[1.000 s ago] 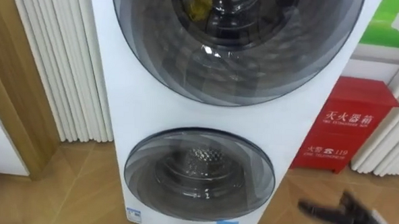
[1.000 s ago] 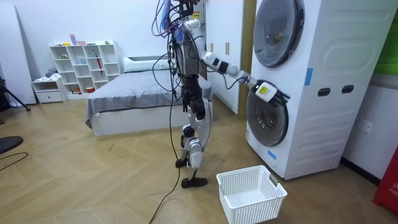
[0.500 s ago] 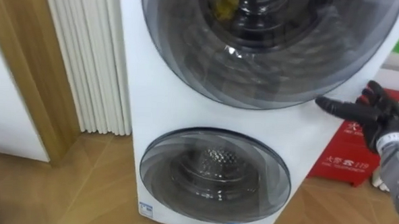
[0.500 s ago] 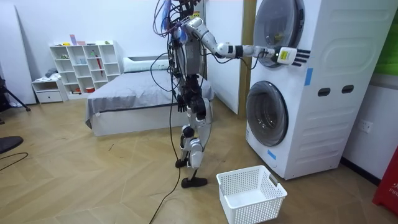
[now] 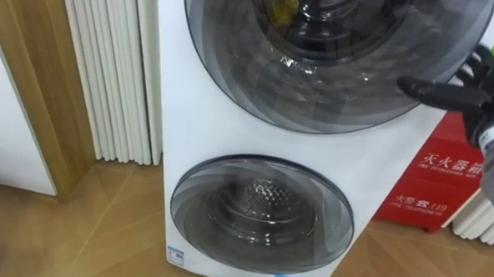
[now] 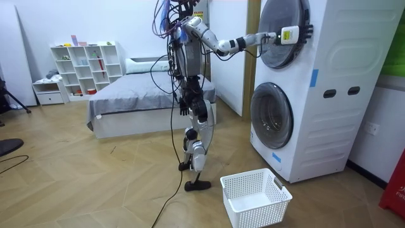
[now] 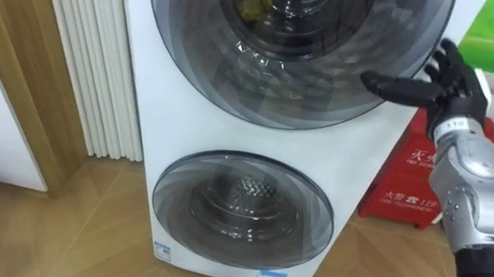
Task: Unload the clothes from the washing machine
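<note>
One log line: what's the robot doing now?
right hand: open, at right edge of upper door | lower door: closed | basket: on floor

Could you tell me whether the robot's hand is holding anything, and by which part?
Nothing is held: the right hand is open, fingers straight, at the upper door's right rim.

The upper door (image 5: 334,59) of the washing machine (image 5: 205,145) is cut off by the top edge of both eye views. Behind its dark glass, a yellowish item (image 7: 251,3) is likewise cut off and too dim to identify. The right robot hand (image 7: 454,89) and its forearm cover part of the red cabinet (image 7: 404,179). The drum behind the lower door (image 5: 260,214) is visible and appears empty.
</note>
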{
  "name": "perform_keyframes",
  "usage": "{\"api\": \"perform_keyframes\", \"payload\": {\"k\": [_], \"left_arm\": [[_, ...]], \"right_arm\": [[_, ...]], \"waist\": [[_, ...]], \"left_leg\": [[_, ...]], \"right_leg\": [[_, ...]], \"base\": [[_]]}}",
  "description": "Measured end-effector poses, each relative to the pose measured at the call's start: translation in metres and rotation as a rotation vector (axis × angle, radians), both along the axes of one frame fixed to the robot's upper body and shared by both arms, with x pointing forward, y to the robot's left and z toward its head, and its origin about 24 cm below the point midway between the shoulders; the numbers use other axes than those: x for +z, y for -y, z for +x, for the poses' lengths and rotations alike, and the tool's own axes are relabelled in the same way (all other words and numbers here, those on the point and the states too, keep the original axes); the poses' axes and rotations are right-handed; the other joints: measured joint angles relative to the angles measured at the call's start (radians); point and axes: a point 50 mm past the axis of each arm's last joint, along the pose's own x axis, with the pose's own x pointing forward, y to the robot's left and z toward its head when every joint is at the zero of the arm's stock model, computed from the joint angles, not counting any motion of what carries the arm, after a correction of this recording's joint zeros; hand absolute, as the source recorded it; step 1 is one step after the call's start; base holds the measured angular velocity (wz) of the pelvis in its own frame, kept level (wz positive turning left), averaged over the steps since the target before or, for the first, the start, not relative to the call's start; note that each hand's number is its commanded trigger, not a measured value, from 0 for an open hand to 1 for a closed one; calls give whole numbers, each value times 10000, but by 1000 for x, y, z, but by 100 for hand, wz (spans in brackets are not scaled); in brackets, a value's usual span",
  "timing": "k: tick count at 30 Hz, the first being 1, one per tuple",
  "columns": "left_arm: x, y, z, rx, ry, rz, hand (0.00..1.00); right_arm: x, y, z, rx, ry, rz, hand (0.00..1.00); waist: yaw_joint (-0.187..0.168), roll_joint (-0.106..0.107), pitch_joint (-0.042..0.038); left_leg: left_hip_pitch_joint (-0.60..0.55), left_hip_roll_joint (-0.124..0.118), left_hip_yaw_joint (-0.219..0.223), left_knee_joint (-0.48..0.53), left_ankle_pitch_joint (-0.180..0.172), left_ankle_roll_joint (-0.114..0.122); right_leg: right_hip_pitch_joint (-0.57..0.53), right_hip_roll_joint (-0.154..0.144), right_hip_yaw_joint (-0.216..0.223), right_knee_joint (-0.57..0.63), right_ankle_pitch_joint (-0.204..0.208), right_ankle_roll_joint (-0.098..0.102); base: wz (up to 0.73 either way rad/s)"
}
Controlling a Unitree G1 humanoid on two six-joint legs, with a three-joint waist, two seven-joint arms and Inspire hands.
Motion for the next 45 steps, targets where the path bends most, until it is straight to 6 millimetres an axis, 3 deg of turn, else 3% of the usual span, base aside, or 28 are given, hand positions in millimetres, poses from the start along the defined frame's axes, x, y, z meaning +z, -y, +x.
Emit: {"api": "perform_keyframes", "payload": {"k": [4,12,18,26,37,41,45], "left_arm": [[1,-1,3,-35,125,50,0],[2,-1,8,-126,363,33,0],[2,0,9,101,492,-41,0],[1,1,8,-148,368,-88,0],[2,-1,12,-703,147,-51,0],[1,-4,7,-666,-112,5,0],[1,-4,6,-697,-229,26,0]], "right_arm": [[25,-12,-4,263,930,-430,0],[46,-21,-10,234,1829,-836,0],[51,-24,-12,176,2059,-871,0],[49,-29,-11,315,2000,-1061,0],[45,-36,-13,714,1928,-1182,0],[26,-38,-21,1104,1716,-1360,0],[0,-34,-32,1255,1097,-1220,0]], "waist": [[-77,10,-1],[-222,24,9],[-219,55,31],[-197,66,50],[-194,-88,39],[-174,-88,37],[-114,-4,84]], "left_leg": [[-101,17,29,15,0,0],[-81,28,62,-4,-1,-1],[-86,28,64,0,-1,-1],[-83,27,97,-27,0,-1],[2,52,338,-41,0,0],[105,103,475,-45,-2,-3],[106,174,569,-46,-24,-36]], "right_leg": [[-161,6,24,81,-1,-1],[-146,10,28,81,1,0],[-146,7,26,91,3,-2],[-162,30,147,116,3,-3],[-322,52,402,223,3,-6],[-264,79,454,243,25,-35],[-229,143,512,186,136,-58]], "base": [[-2],[0],[0],[-2],[-7],[-9],[-5]]}}
